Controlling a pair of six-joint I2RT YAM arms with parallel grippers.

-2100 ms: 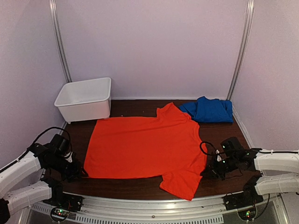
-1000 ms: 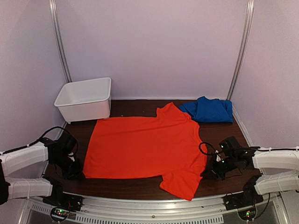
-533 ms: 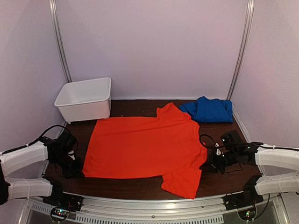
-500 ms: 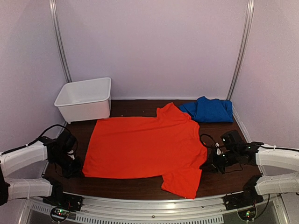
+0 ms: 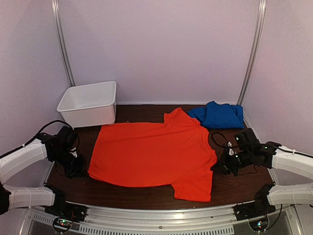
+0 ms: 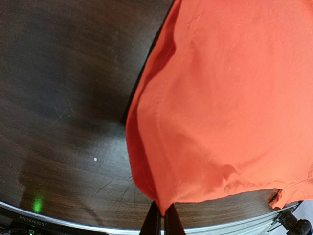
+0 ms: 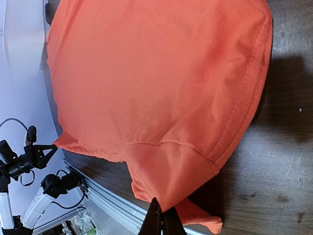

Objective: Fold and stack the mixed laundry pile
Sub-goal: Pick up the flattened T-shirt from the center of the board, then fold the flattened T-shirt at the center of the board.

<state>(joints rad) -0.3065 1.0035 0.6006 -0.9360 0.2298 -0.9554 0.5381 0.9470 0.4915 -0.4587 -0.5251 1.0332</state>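
The orange-red T-shirt [image 5: 151,152] lies spread over the middle of the dark table, its near sleeve [image 5: 193,188] toward the front edge. A folded royal-blue garment [image 5: 219,115] rests at the back right. My left gripper [image 5: 83,171] is shut on the shirt's near-left hem corner [image 6: 164,205], which is raised off the wood. On the other side, my right gripper [image 5: 217,166] is shut on the shirt's right edge by the sleeve seam [image 7: 168,205], also lifted, so cloth [image 7: 156,88] drapes away from both grips.
A white plastic bin [image 5: 89,103] stands at the back left. The metal rail [image 5: 161,218] runs along the table's near edge, with the arm bases on it. Purple walls close in the back and both sides.
The left gripper has closed on the shirt's left corner. Both grippers have risen and moved back slightly, lifting the shirt's near edge; the near sleeve has shifted right.
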